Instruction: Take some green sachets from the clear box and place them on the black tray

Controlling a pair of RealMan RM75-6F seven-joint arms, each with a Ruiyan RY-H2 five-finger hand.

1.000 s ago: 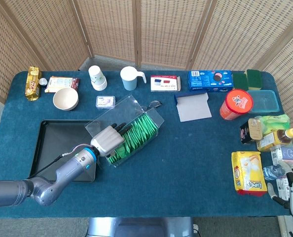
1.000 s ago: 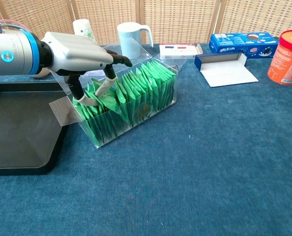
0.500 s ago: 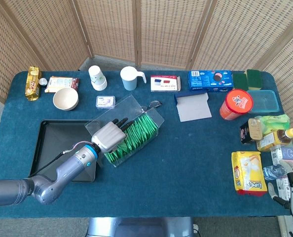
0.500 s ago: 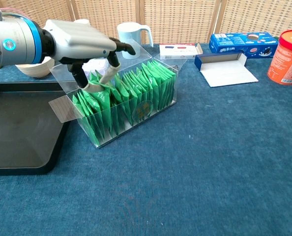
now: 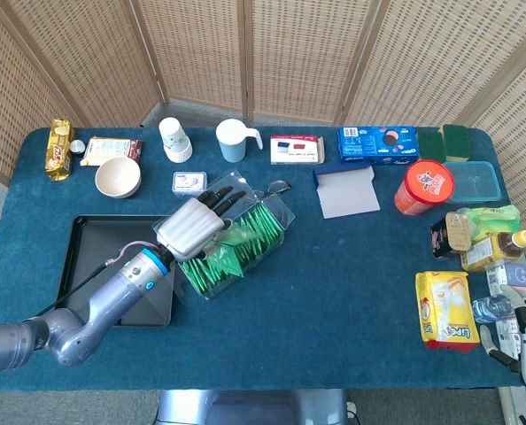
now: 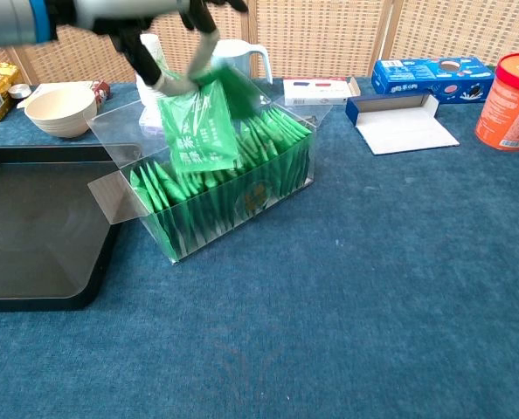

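My left hand (image 5: 195,226) (image 6: 159,35) is raised above the clear box (image 5: 270,209) (image 6: 109,199) and pinches a few green sachets (image 6: 198,131), which hang free just over the row. Many more green sachets (image 5: 245,248) (image 6: 242,166) stand upright in the box. The black tray (image 5: 104,252) (image 6: 32,236) lies directly left of the box and holds nothing. My right hand (image 5: 522,341) rests at the table's front right corner, fingers apart and holding nothing; the chest view does not show it.
Behind the box stand a cream bowl (image 5: 118,177) (image 6: 60,109), a paper cup (image 5: 173,137) and a pale mug (image 5: 235,140) (image 6: 233,61). An open blue carton (image 5: 345,190) (image 6: 399,122), a biscuit box (image 5: 378,143) and a red tub (image 5: 424,188) sit to the right. Groceries crowd the right edge.
My left hand has risen out of the box, pulling a few green sachets up with it. The box has not shifted. The right hand has not moved.
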